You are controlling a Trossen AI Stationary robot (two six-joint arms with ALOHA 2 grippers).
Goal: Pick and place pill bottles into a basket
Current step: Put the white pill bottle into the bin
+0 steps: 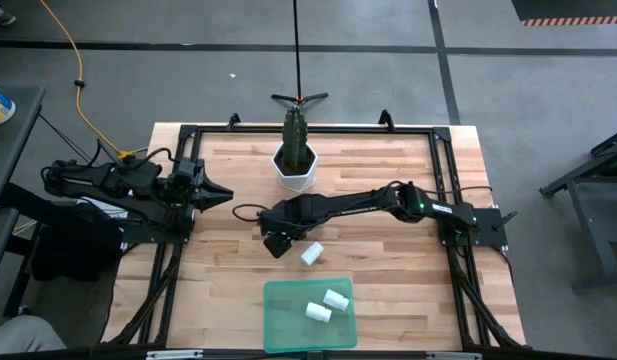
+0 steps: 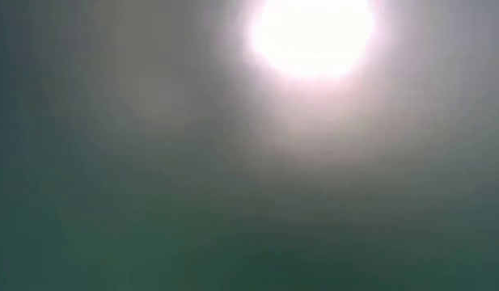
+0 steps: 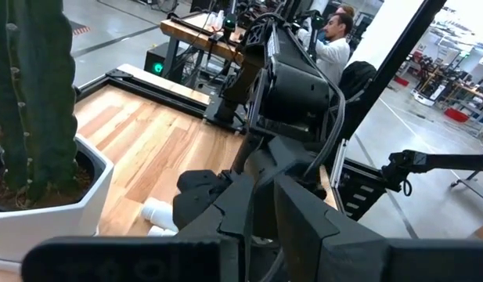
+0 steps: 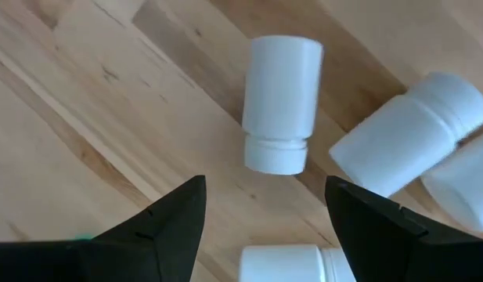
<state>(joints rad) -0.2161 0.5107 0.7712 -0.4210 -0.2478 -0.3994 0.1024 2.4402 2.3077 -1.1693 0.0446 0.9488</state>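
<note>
My right gripper (image 1: 275, 242) is open and empty, low over the table's middle, fingers pointing down. In the right wrist view (image 4: 264, 227) several white pill bottles lie on their sides on the wood below it: one (image 4: 280, 102) just beyond the fingertips, two (image 4: 409, 141) beside it, and one (image 4: 292, 265) partly between the fingers. In the high view one bottle (image 1: 311, 254) shows beside the gripper; the others are hidden under it. The green basket (image 1: 288, 330) sits at the near edge with two bottles (image 1: 336, 298) (image 1: 318, 313) lying in it. My left gripper (image 1: 220, 193) waits shut at the left.
A white hexagonal pot with a cactus (image 1: 295, 165) stands at the far middle, just beyond my right arm (image 1: 368, 205); it also shows in the left wrist view (image 3: 37, 157). A person (image 3: 331, 39) works at a bench beyond the table.
</note>
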